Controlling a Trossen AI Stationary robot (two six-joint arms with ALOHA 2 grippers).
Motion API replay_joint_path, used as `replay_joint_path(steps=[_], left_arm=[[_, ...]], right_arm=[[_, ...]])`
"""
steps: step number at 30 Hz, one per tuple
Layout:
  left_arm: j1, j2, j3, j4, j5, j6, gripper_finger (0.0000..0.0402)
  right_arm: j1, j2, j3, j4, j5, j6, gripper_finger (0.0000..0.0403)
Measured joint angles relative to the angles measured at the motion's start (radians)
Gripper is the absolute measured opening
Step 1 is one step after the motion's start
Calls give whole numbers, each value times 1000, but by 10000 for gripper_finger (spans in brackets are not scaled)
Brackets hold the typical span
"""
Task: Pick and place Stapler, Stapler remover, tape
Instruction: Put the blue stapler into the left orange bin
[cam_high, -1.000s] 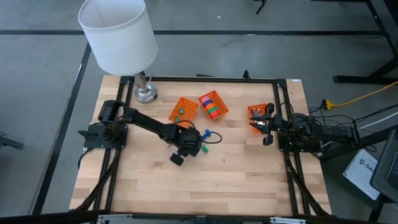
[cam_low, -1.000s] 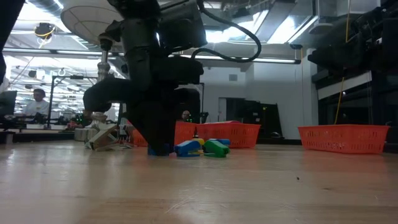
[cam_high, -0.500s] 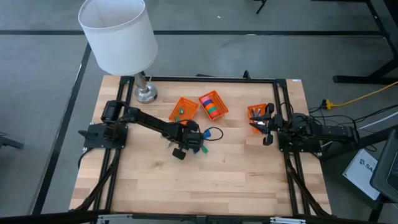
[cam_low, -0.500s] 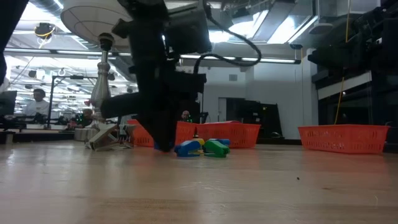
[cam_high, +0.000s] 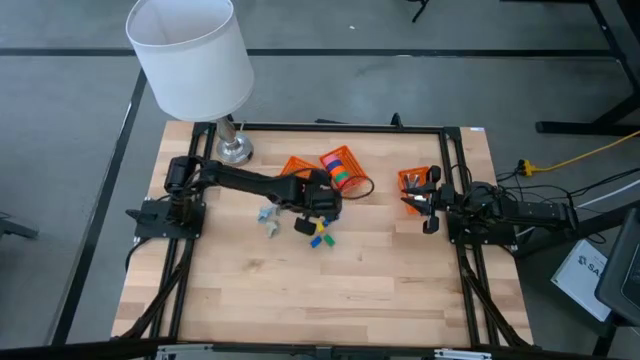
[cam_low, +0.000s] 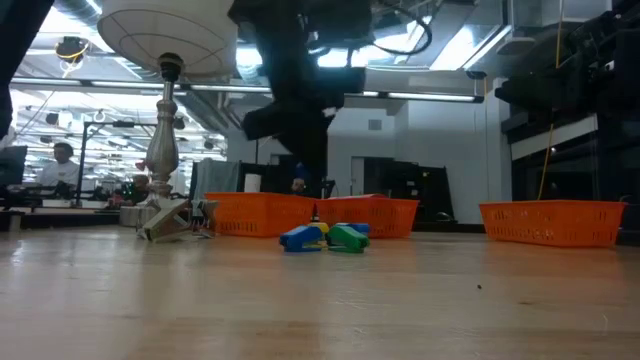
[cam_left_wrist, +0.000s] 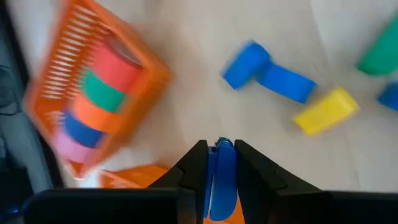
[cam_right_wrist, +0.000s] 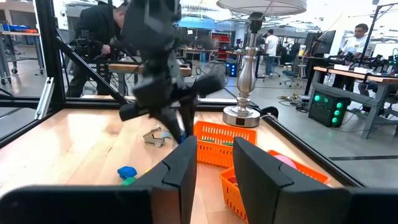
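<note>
My left gripper (cam_high: 316, 205) hangs above the table beside the orange baskets, shut on a small blue thing (cam_left_wrist: 219, 177). The tape rolls (cam_high: 342, 170) stand in a row inside one orange basket (cam_left_wrist: 146, 68). Small blue, yellow and green blocks (cam_high: 318, 233) lie on the wood near the gripper, and a grey metal tool (cam_high: 267, 218) lies to their left. Which of these things is the stapler or the stapler remover I cannot tell. My right gripper (cam_right_wrist: 214, 163) waits open at the table's right edge, nothing between its fingers. My left gripper pinches the blue thing's narrow end (cam_left_wrist: 219, 155) between its two fingers (cam_left_wrist: 194, 168). The fingers slant steeply down from the table's left. The blue thing is lifted clear of the table; the fingers hide the rest of it.
A second orange basket (cam_high: 296, 172) lies partly under my left arm, and a third (cam_high: 410, 186) stands by my right gripper. A lamp (cam_high: 190, 55) with a white shade stands at the far left corner. Bare wood (cam_high: 330, 290) fills the near half. People show in the room behind.
My left gripper has risen from the table and gone toward the far edge and a little right, toward the baskets, taking the blue thing up with it. The blocks and the grey tool have stayed where they lay.
</note>
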Motion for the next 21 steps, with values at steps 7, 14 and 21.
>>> replay_joint_path(steps=[7, 14, 21], left_arm=[[54, -2, 108, -49, -11, 3, 59], [106, -3, 187, -107, -9, -5, 59], [184, -4, 198, -124, 73, -60, 59]], right_arm=[[0, 0, 0, 0, 0, 0, 108], [0, 0, 0, 0, 0, 0, 108], [0, 0, 0, 0, 0, 0, 108]])
